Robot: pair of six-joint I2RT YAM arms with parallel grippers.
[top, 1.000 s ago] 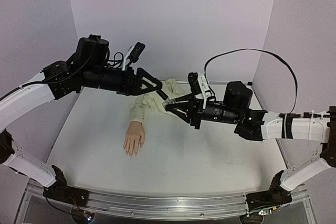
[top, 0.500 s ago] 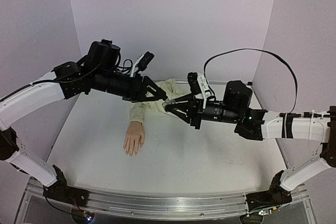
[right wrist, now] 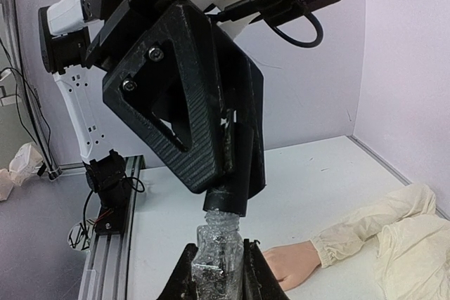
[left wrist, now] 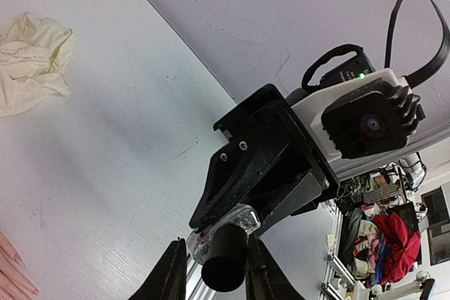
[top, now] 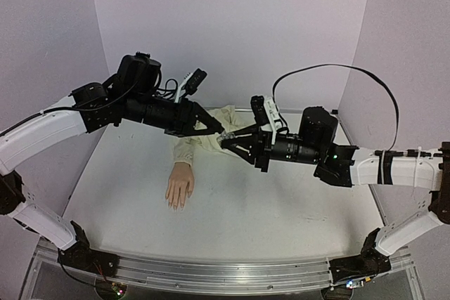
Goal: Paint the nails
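So, both claws meet in mid-air over one small bottle.

From above, your left claw [top: 219,133] and right claw [top: 227,142] come tip to tip over the cream sleeve [top: 184,151]. The mannequin hand [top: 180,184] lies on the table [top: 281,209], below and to the near side of the left claw, its nails [top: 176,204] too small to make out. Through the left wrist, your fingers [left wrist: 169,279] are clamped on a black cap [left wrist: 225,261]. Through the right wrist, your fingers [right wrist: 184,272] pinch a clear bottle [right wrist: 214,254], the cap sits on its neck, and the hand lies just right of the claw.
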